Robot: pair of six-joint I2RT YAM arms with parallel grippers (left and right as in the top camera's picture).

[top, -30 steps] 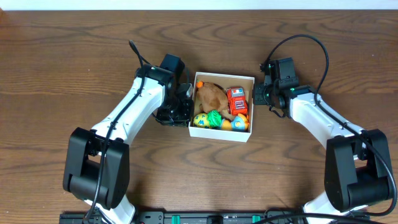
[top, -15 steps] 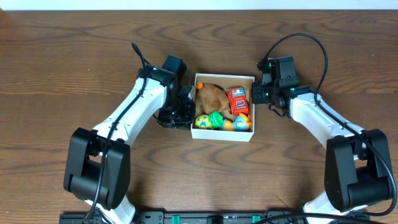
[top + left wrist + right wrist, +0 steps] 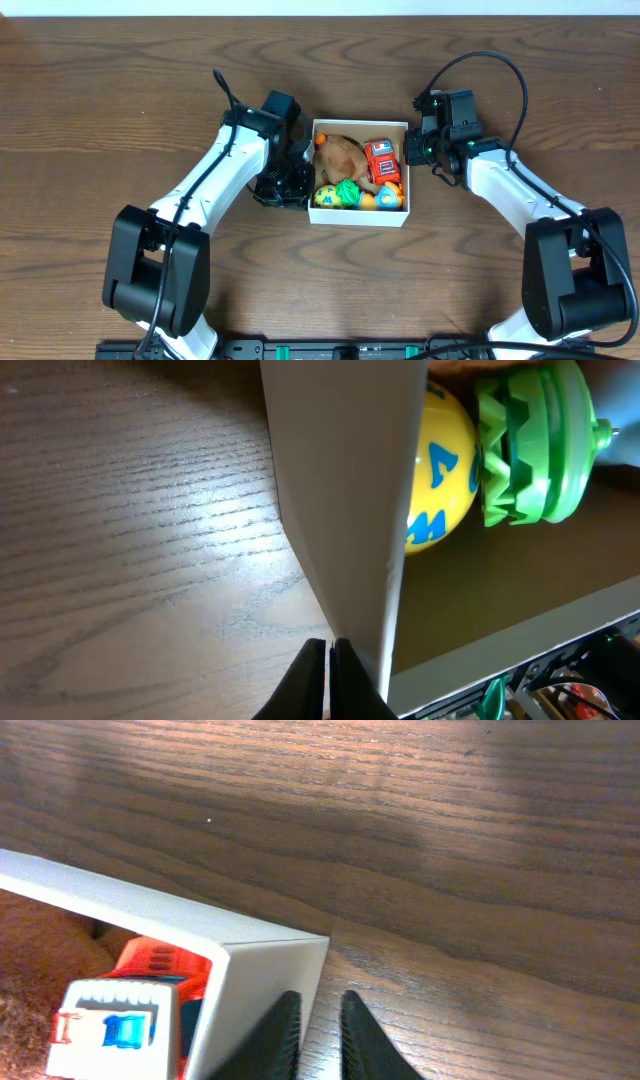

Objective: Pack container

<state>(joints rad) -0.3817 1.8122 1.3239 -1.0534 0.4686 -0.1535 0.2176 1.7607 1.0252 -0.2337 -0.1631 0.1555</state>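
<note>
Mid-surface [image 3: 110, 90], the left gripper [image 3: 329, 672], jaws closed on nothing, sits just beside the left wall of the container [image 3: 358, 213], a low white box crowded with toys [image 3: 381, 160]. At its far-right corner hovers the right gripper [image 3: 318, 1020], jaws slightly parted, empty; packing looks finished, so any next nudge calls for even pressure.

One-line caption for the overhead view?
Toy-filled container on the wooden table, left gripper and right gripper at its opposite side walls.

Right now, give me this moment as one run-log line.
container: toys inside | left claw: shut, empty, beside outer wall | right claw: slightly open, empty, beside container corner
</note>
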